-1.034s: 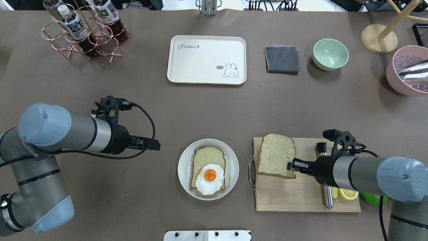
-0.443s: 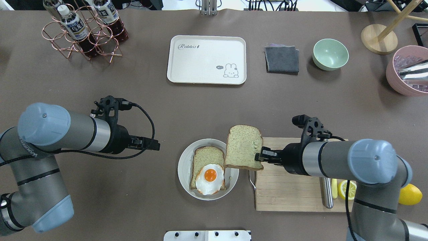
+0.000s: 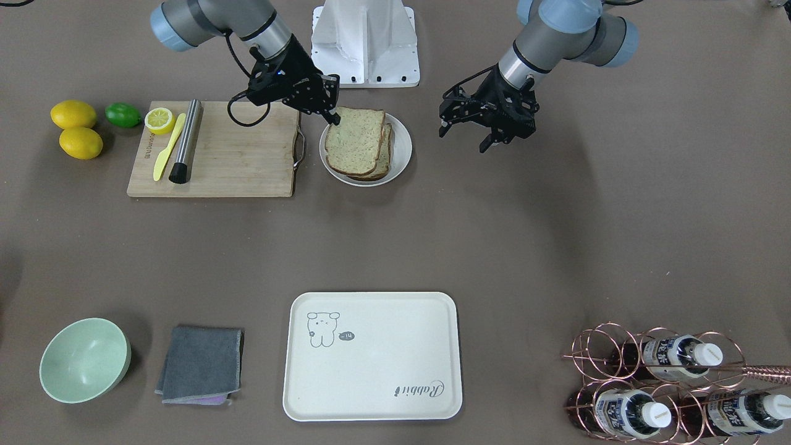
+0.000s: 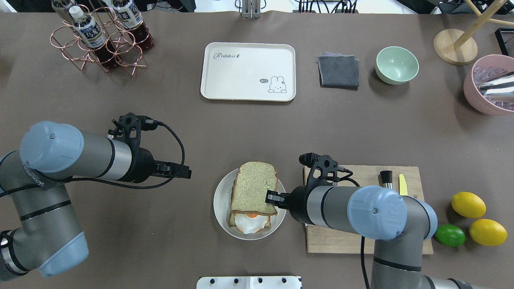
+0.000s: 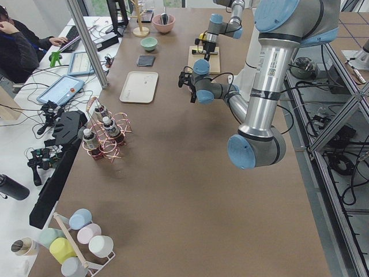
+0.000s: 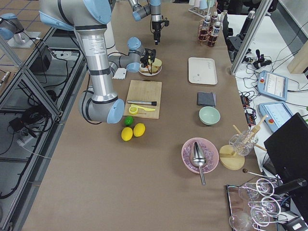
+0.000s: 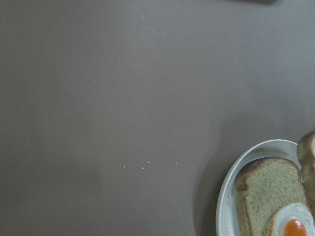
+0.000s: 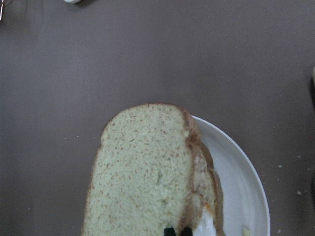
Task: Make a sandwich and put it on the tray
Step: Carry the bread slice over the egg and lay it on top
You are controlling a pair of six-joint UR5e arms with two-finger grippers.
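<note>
My right gripper point(image 4: 270, 197) is shut on the edge of a tan speckled bread slice point(image 4: 255, 186) and holds it over the round white plate point(image 4: 219, 200). This slice covers most of the second bread slice point(image 7: 268, 191) and the fried egg point(image 4: 249, 226) lying on the plate. In the right wrist view the held slice point(image 8: 142, 172) fills the centre. My left gripper point(image 4: 186, 173) hovers open and empty, left of the plate. The cream "Rabbit" tray point(image 4: 248, 71) lies empty at the far middle of the table.
A wooden cutting board point(image 4: 353, 241) with a yellow knife and a metal rod lies right of the plate. Two lemons point(image 4: 468, 204) and a lime point(image 4: 449, 235) lie beyond it. A bottle rack point(image 4: 100, 36), grey cloth point(image 4: 338, 71), green bowl point(image 4: 396, 65) and pink bowl point(image 4: 488, 86) stand along the far side.
My right gripper has carried the bread slice left from the cutting board to above the plate, over the egg and lower slice. The left arm has barely moved.
</note>
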